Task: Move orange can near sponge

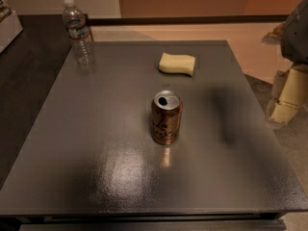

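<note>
The orange can (166,118) stands upright near the middle of the counter (96,143), with its open top facing up. The sponge (177,64) lies flat farther back, a little to the right of the can, and there is bare counter between the two. The pincer (286,100) hangs off the right side of the counter, well apart from the can. It has no hold of the can, and it is fully open. So I think the job is just starting, and the step now is to reach over and take the can. To do it well, the pincer should come in from the right, open wide enough to go around the can. It should close on the middle of the can's side, not on the top rim. The can is thin metal and looks opened (it may be light, or it may have drink in it), so a soft, steady squeeze is best. Keep it upright all the way. Then only a short trip toward the back is needed. Set the can down just beside the sponge, not on top of it, because the soft sponge could let the can tip. The water bottle (79,32) stands at the far left corner, well out of the way.
</note>
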Action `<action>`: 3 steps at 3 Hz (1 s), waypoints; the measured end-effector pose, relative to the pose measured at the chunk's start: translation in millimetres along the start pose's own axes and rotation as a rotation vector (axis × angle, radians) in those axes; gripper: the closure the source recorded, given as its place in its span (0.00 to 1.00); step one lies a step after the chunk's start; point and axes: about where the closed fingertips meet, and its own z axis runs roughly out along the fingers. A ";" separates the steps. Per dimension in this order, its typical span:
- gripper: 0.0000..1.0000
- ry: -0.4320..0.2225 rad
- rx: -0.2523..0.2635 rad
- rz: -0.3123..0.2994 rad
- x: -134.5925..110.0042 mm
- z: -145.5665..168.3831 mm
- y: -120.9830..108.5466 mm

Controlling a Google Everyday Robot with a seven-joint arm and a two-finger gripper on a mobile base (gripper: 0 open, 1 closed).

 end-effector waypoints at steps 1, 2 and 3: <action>0.00 -0.019 -0.006 -0.003 -3.8 3.0 2.6; 0.00 -0.164 -0.056 -0.027 -33.2 24.8 23.7; 0.00 -0.277 -0.101 -0.046 -55.7 40.1 41.8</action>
